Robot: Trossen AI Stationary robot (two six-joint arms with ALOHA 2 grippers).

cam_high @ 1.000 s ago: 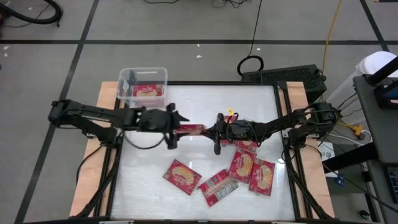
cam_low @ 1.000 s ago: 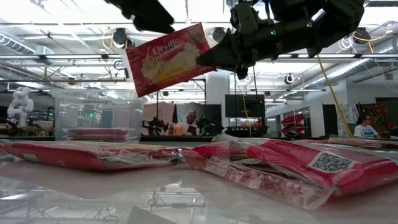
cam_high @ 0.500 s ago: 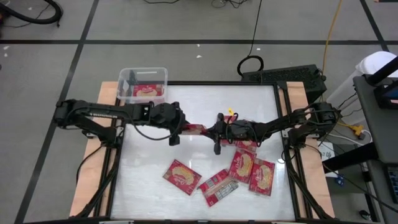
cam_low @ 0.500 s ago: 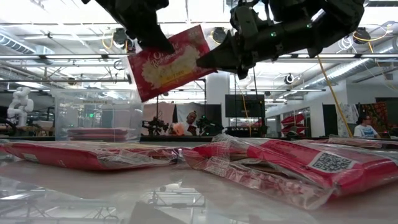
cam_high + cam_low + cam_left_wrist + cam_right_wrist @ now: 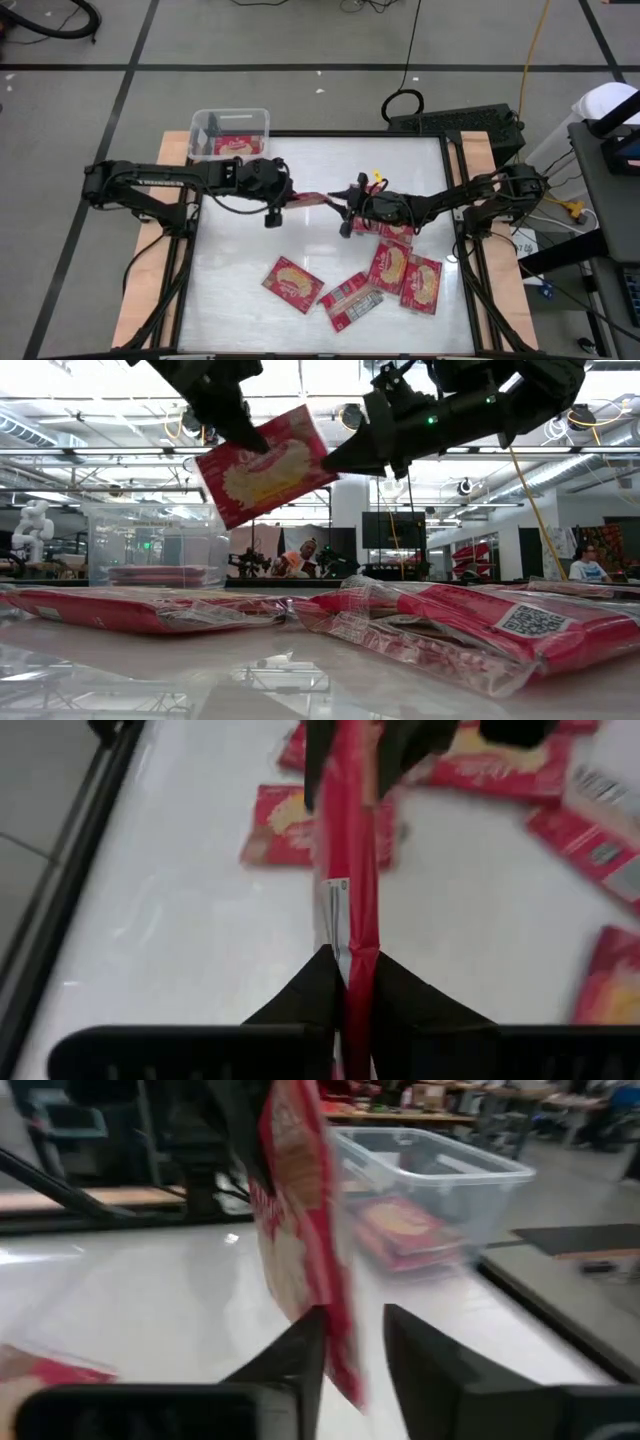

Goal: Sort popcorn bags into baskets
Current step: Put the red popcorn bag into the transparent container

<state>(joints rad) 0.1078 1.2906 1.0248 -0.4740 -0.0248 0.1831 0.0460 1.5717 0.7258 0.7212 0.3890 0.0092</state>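
Midair, left gripper (image 5: 283, 196) clamped on bag (image 5: 262, 466), right gripper (image 5: 348, 205) jaws parted around its other end, basket (image 5: 230, 134) behind, bags (image 5: 405, 272) on table (image 5: 300, 240).

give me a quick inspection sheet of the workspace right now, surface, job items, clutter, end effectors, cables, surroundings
Surface: white table, glossy.
Job's things: one popcorn bag held in the air between both arms; five loose bags on the table; clear basket at the far left corner, packet inside.
Clutter: nothing seen.
End effectors: left end effector shut on the airborne bag; right end effector open, fingers either side of the bag's other end.
Cables: black cable and yellow cable on the floor.
Surroundings: people at benches behind.
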